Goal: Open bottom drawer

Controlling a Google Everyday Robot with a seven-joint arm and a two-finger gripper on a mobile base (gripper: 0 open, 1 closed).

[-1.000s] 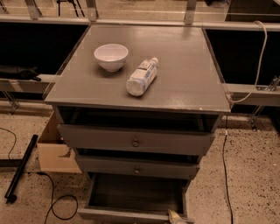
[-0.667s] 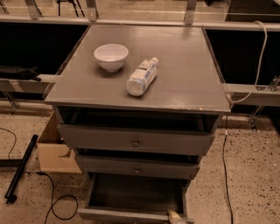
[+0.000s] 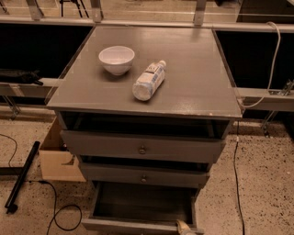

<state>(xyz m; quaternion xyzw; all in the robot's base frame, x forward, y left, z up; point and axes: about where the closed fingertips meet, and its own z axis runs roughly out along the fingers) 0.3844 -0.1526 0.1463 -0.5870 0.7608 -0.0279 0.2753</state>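
Speckled floor [image 3: 257, 183]; bottom drawer [image 3: 138, 206] out, front cut off; end effector [image 3: 185, 227] at rim, barely visible, state unclear.

We see a speckled terrazzo floor [image 3: 262, 183] under warm, dim light. A grey cabinet [image 3: 193, 78] stands in the middle, its flat top tilted toward us. Behind it run dark panels [image 3: 32, 50], with a pale metal rail [image 3: 266, 93] crossing them on either side and metal uprights [image 3: 199, 11] at the top edge. A white cable [image 3: 274, 55] drops down the right-hand panel toward the rail. A thin dark cable [image 3: 235, 170] trails over the floor on the right. On the left, a cardboard box [image 3: 55, 163] sits just beside the cabinet, a black bar [image 3: 22, 176] lies on the floor, and a black cable [image 3: 57, 215] loops near it. The gripper [image 3: 183, 227] shows at the bottom edge of the view.
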